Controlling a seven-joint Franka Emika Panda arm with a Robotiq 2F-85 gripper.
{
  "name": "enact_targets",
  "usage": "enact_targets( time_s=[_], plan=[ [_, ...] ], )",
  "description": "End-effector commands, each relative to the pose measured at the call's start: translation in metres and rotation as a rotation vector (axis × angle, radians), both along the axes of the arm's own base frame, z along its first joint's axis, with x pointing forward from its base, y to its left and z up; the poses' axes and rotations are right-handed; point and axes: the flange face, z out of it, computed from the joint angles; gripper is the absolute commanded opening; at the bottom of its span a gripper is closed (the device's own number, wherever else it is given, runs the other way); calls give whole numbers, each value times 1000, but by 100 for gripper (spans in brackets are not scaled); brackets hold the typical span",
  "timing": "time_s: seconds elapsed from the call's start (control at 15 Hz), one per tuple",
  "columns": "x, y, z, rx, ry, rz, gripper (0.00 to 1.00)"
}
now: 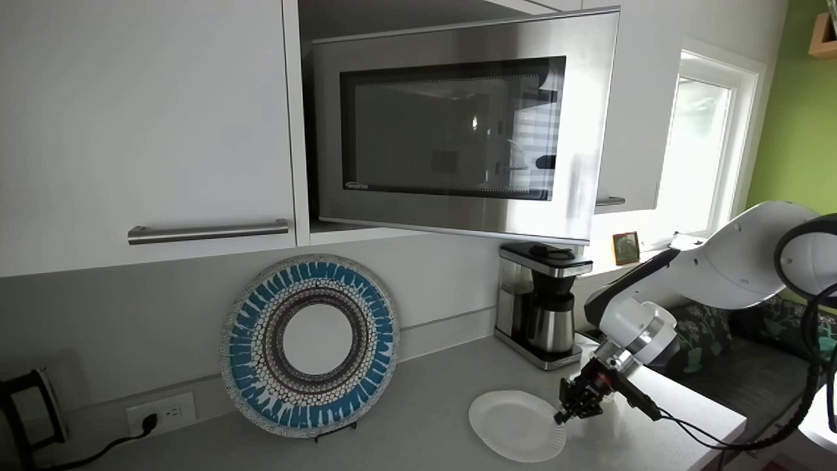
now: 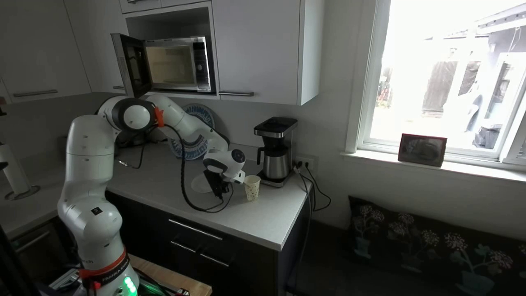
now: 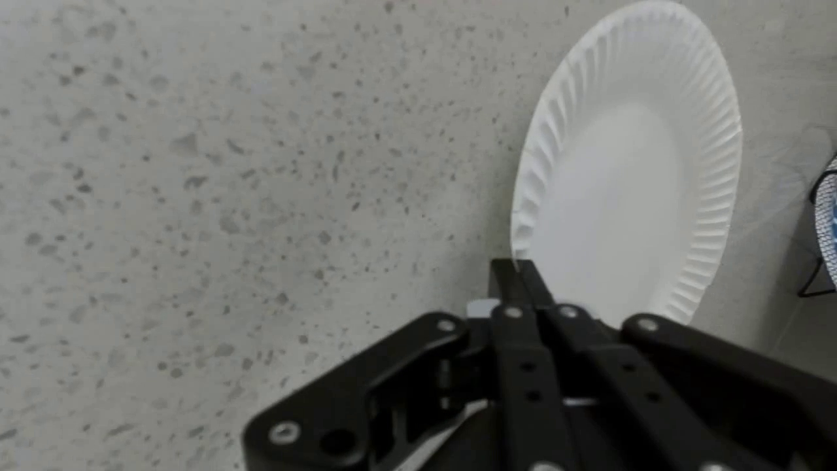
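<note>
One plate (image 3: 621,196) on the table (image 3: 261,196), rim seemingly pinched in the closed-up claw (image 3: 518,265) from where I stand, so likely grasp step; next move calls for gentle, level lift.

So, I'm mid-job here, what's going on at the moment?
The robot arm is reaching over the counter, its pincer shut at the edge of a white paper plate, apparently pinching it. Whether the plate is lifted at all is hard to tell. A speckled cup stands upright near the coffee maker, and above the counter the microwave door hangs open.
</note>
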Motion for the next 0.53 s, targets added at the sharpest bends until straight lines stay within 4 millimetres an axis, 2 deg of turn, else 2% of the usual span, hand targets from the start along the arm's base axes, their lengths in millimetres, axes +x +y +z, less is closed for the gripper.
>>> enact_targets(
  time_s=[0.0, 0.47],
  plan=[
    [-21, 7, 23, -21, -31, 21, 0],
    [-67, 8, 77, -191, -97, 61, 0]
  ],
)
